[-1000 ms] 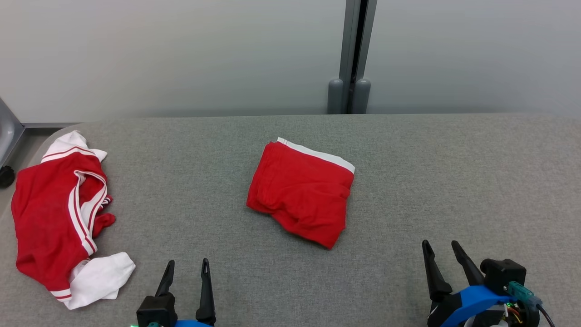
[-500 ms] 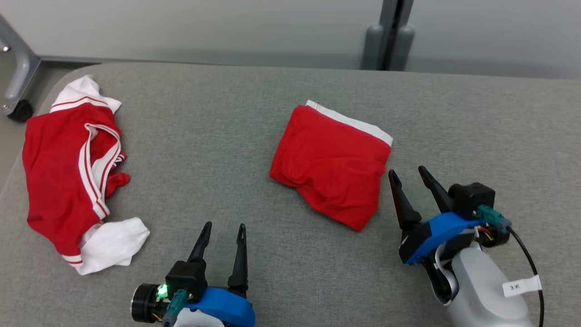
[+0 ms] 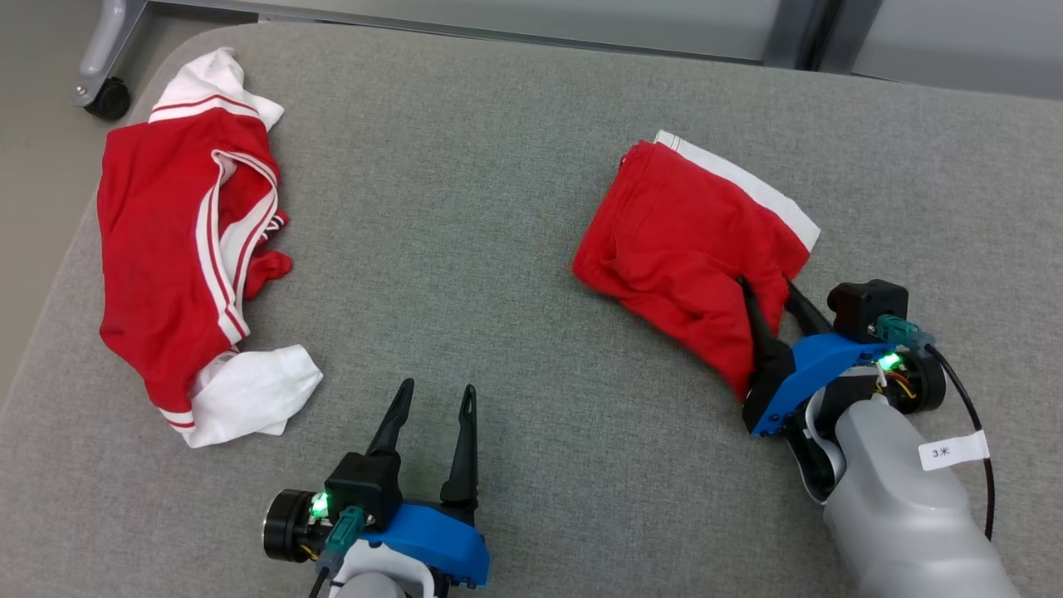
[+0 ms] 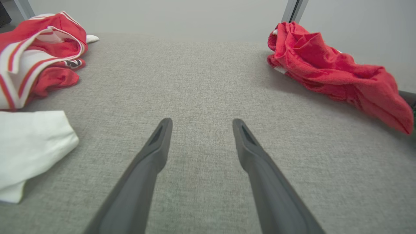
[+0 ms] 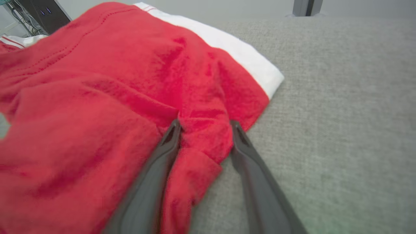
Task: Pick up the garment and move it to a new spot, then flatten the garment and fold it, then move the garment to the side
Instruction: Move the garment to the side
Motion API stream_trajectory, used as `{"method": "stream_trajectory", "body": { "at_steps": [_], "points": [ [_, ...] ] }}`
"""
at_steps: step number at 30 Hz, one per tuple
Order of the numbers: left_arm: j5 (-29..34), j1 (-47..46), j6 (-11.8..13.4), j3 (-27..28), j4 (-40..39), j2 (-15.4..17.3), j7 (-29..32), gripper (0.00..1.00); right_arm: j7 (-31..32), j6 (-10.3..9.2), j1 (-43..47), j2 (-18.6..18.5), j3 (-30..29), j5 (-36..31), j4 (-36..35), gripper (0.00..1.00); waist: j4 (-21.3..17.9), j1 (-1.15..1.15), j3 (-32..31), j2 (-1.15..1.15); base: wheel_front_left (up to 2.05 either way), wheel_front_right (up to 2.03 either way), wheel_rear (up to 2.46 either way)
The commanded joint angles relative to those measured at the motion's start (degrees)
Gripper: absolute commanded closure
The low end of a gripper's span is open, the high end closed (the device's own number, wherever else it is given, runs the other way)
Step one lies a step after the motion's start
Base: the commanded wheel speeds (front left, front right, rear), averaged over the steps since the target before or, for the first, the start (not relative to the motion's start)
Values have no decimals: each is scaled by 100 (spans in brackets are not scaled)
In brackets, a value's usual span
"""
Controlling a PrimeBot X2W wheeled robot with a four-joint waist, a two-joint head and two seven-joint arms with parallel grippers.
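Crumpled red-and-white shirt [image 3: 158,249], grey tabletop [image 3: 465,208]

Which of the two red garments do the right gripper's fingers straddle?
The folded red garment with the white waistband, on the right; the crumpled striped garment lies untouched at the left.

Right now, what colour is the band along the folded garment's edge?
White band, best in right wrist view.

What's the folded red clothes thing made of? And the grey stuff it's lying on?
The folded red garment with a white band looks like soft knit cotton, maybe: matte, fuzzy, creasing easily. The grey surface under it looks like woven upholstery fabric, matte, with a flecked weave.
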Motion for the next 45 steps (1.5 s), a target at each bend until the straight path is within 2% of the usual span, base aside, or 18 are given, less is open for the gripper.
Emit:
{"method": "stream_trajectory", "body": {
  "at_steps": [1,6,10,21,27,33,37,41,45],
  "points": [
    [-6,-99,20,-22,-30,1,0,0,117,-11,361,-24,-25,84,419,100,-36,1,-5,0,0,0,0],
    [35,-85,-39,6,6,1,0,0,-11,-14,431,-55,131,103,458,100,-271,1,-102,0,0,0,0],
    [119,-164,-170,-6,1,0,0,0,-76,-17,453,-70,326,90,181,100,-674,1,-227,0,0,0,0],
    [235,-690,-564,-380,-75,3,0,0,-88,-15,1075,-52,875,154,-743,100,-2663,1,-577,0,0,0,0],
    [209,-816,-672,-513,7,7,0,0,-100,-11,1295,-32,1058,198,-1001,100,-3374,1,-607,0,0,0,0],
    [164,-746,-665,-565,75,9,0,0,-105,-9,1392,-22,967,104,-1127,100,-3542,1,-570,0,0,0,0],
    [190,-685,-683,-595,161,10,0,0,-106,-8,1264,-210,779,-42,-1122,100,-3379,1,-478,0,0,0,0],
    [241,-663,-679,-581,219,8,0,0,-107,-9,921,-689,631,-259,-1065,100,-3035,1,-310,0,0,0,0],
    [297,-645,-683,-548,249,6,0,0,-50,-8,543,-1388,443,-385,-821,100,-2613,1,-115,0,0,0,0]
  ]
}}
